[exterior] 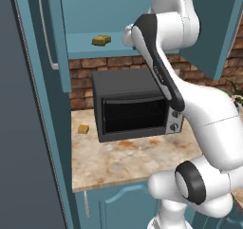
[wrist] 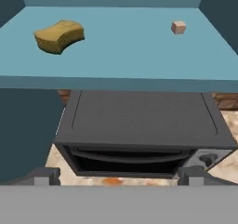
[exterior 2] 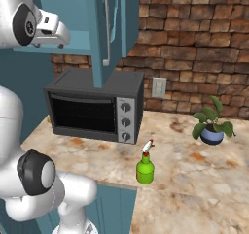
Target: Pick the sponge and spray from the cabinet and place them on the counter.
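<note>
One item remains: left base view shows the sponge [exterior: 101, 40] near the shelf's [exterior: 80, 46] front edge in the cabinet [exterior: 57, 33]. Right base view: spray [exterior 2: 145, 166] upright near the counter's [exterior 2: 204, 179] front edge. Hand view: gripper [wrist: 119, 175] fully open, empty, just above shelf level; align left on sponge, avoid the cube [wrist: 178, 27]

A glossy white arm [exterior: 209, 114] of rounded segments with dark grey joint caps.
</note>
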Controlling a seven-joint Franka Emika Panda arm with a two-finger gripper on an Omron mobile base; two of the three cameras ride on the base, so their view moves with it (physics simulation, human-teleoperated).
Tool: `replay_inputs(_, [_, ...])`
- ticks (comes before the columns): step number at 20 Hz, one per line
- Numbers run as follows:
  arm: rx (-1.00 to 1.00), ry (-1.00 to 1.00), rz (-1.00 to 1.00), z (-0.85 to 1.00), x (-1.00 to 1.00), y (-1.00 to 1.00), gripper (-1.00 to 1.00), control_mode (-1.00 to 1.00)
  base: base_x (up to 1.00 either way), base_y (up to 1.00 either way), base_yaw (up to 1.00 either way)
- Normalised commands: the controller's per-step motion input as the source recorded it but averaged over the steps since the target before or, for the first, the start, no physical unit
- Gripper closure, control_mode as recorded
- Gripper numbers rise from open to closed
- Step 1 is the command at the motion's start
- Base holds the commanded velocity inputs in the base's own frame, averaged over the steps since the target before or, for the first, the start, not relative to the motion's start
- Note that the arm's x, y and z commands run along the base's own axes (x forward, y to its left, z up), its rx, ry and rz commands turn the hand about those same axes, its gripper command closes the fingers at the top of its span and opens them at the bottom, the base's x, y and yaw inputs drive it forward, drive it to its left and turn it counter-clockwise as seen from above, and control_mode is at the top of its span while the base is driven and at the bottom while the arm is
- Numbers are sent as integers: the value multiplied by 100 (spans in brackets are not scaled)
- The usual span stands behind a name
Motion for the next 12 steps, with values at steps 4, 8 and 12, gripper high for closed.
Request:
replay_inputs(4, [7,1,0,0,48,24,-100,-100,0,0,0])
replay_inputs(8, [9,0,1,0,49,24,-100,-100,0,0,0])
replay_inputs(12, [3,0,0,0,50,31,-100,-100,0,0,0])
